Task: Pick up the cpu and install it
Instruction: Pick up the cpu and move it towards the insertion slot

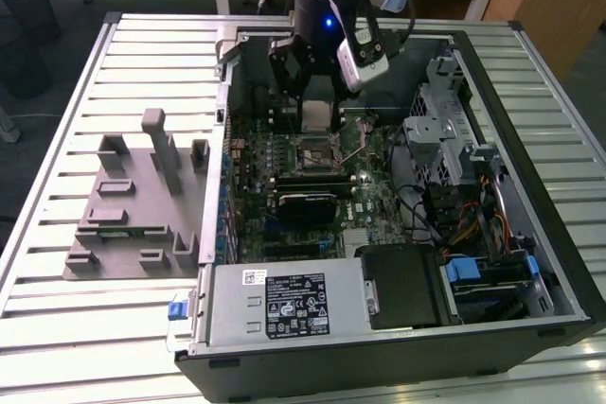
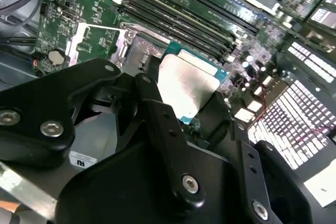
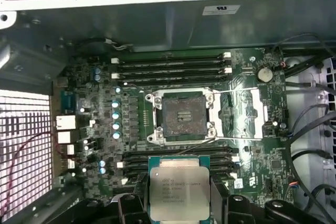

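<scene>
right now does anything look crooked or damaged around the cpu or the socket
Nothing stands out. The cpu sits flat in the gripper, its edges roughly parallel to the open, empty socket on the motherboard. No damage shows on either.

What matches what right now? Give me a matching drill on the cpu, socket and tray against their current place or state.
Column 1
1. cpu
2. socket
3. tray

Column 2
A. open and empty on the board
B. on the table, outside the case, at the exterior view's left
C. clamped in the gripper, held over the board

Pairs: 1-C, 2-A, 3-B
</scene>
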You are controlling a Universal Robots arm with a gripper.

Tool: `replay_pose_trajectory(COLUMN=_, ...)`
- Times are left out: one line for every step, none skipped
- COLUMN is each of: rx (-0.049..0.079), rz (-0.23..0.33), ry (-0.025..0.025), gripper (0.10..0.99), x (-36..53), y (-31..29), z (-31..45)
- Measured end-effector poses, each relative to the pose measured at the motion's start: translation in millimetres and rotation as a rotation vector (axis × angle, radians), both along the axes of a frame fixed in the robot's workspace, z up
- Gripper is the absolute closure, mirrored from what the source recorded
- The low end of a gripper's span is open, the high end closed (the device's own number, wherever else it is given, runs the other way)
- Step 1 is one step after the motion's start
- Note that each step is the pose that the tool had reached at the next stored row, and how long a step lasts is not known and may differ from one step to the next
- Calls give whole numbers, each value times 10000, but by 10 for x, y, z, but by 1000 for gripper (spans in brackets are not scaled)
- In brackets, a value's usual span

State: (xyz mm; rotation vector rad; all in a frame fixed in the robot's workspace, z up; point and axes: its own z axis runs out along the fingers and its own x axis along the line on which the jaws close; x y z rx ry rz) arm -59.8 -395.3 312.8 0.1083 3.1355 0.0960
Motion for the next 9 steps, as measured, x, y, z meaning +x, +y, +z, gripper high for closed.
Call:
replay_pose_trajectory(rx=0, rz=0, ry=3, gripper=541, x=13, y=3, z=-15)
replay_pose_trajectory(rx=-1, rz=-1, ry=7, gripper=541, x=28, y=6, z=-32)
replay_pose_trajectory(rx=0, rz=-1, ry=10, gripper=541, x=42, y=9, z=-48)
replay_pose_trajectory(rx=0, rz=-1, ry=14, gripper=541, x=56, y=12, z=-65)
replay_pose_trajectory(rx=0, rz=-1, ry=19, gripper=541, x=71, y=15, z=-80)
replay_pose_trajectory(rx=-2, rz=0, ry=25, gripper=541, x=86, y=19, z=-95)
replay_pose_trajectory(rx=-1, rz=0, ry=30, gripper=541, x=101, y=23, z=-111)
replay_pose_trajectory(rx=0, rz=0, ry=35, gripper=541, x=115, y=27, z=-127)
replay_pose_trajectory(rx=0, rz=0, ry=42, gripper=541, x=131, y=31, z=-144)
